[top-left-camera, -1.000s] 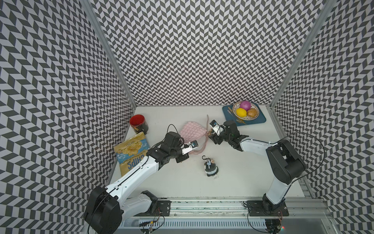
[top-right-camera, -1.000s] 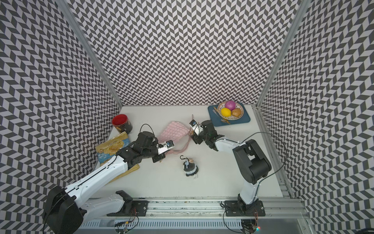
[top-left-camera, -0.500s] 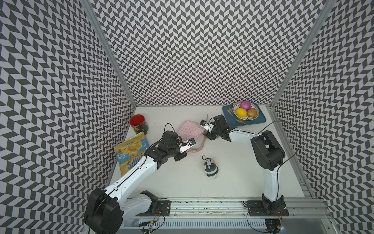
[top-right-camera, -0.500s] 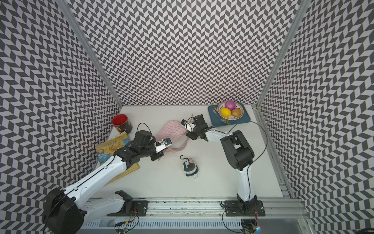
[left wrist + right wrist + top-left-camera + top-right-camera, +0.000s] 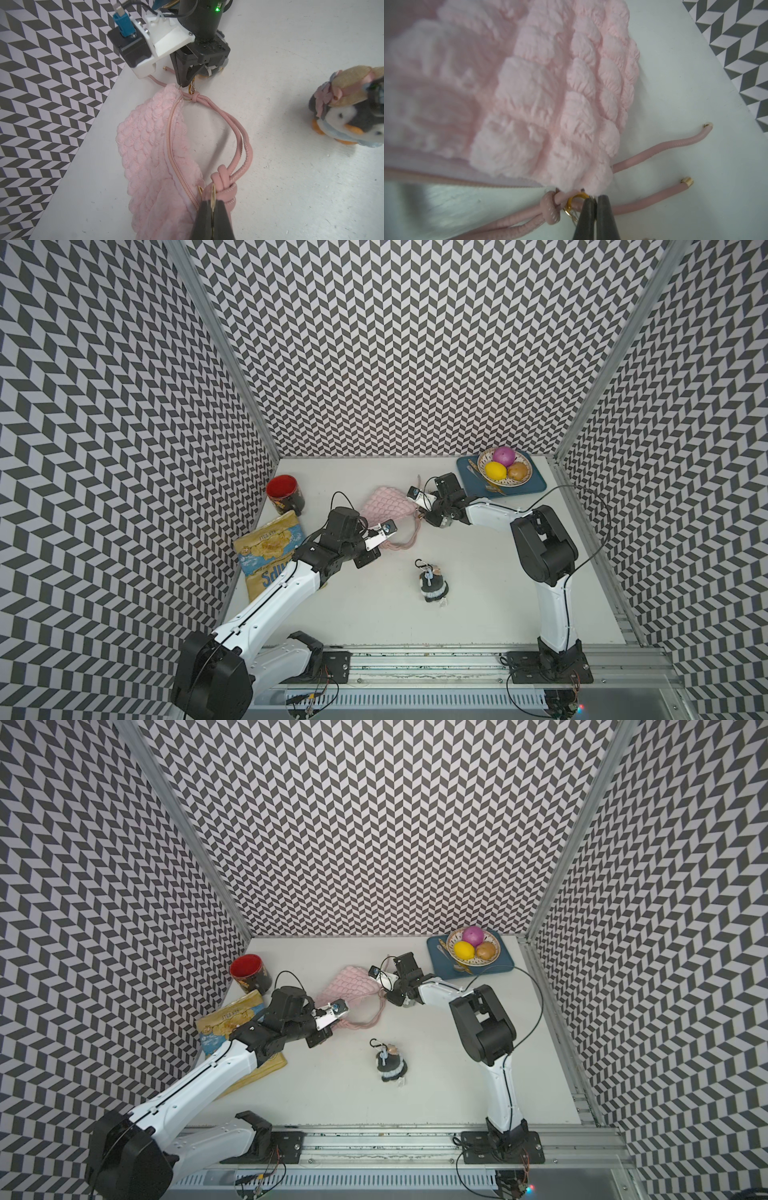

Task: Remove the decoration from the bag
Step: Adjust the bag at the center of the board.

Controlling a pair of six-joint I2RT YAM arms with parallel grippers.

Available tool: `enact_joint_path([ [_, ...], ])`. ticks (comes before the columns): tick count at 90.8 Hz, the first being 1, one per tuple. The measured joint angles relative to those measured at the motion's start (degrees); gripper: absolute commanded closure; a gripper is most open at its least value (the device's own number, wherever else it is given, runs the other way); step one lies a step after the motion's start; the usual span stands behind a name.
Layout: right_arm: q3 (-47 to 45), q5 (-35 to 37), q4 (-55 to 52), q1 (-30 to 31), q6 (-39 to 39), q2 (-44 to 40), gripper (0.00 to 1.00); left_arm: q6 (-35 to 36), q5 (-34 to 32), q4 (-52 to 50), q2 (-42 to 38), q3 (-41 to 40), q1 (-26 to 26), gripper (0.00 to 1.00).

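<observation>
Nearest you on the white table (image 5: 478,614), the decoration (image 5: 432,583), a small plush penguin with a hook on top, is lying alone. It is well apart from the bag and touching neither arm, so the removal itself is looking done.

Just beyond it, your left gripper (image 5: 212,204) is clenching a gold fitting (image 5: 212,194) beside a knot in the pink strap (image 5: 243,143). The bag (image 5: 386,506), pale pink and puffy, is lying on the table between both arms. At its far corner your right gripper (image 5: 593,202) is pinching shut on a gold clasp (image 5: 576,198), with two loose cord ends (image 5: 675,143) trailing past it.

You are gripping both ends of one soft bag, so the danger is in pulling them apart. That is likely to strain the stitching at each fitting, or let thin metal slip out of the jaws with a jerk. Lifting with only one side released is risking a swinging bag that sweeps the penguin along.

The left arm is reaching over the chips packet (image 5: 270,556), and a careless retreat could drag it. Farthest away, the right forearm is lying just beside the blue tray (image 5: 536,485), which a backward pull could nudge
</observation>
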Motion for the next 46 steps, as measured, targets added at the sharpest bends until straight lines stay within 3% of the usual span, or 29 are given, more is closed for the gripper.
enact_joint_path([
  [25, -9.5, -1.0, 1.1, -0.2, 2.4, -7.4, 1.0, -0.4, -0.1, 0.5, 0.1, 0.0, 0.3, 0.98],
  [46, -16.5, -0.5, -0.1, -0.4, 8.5, -17.2, 1.0, -0.6, -0.5, 1.0, 3.0, 0.0, 0.3, 0.84],
])
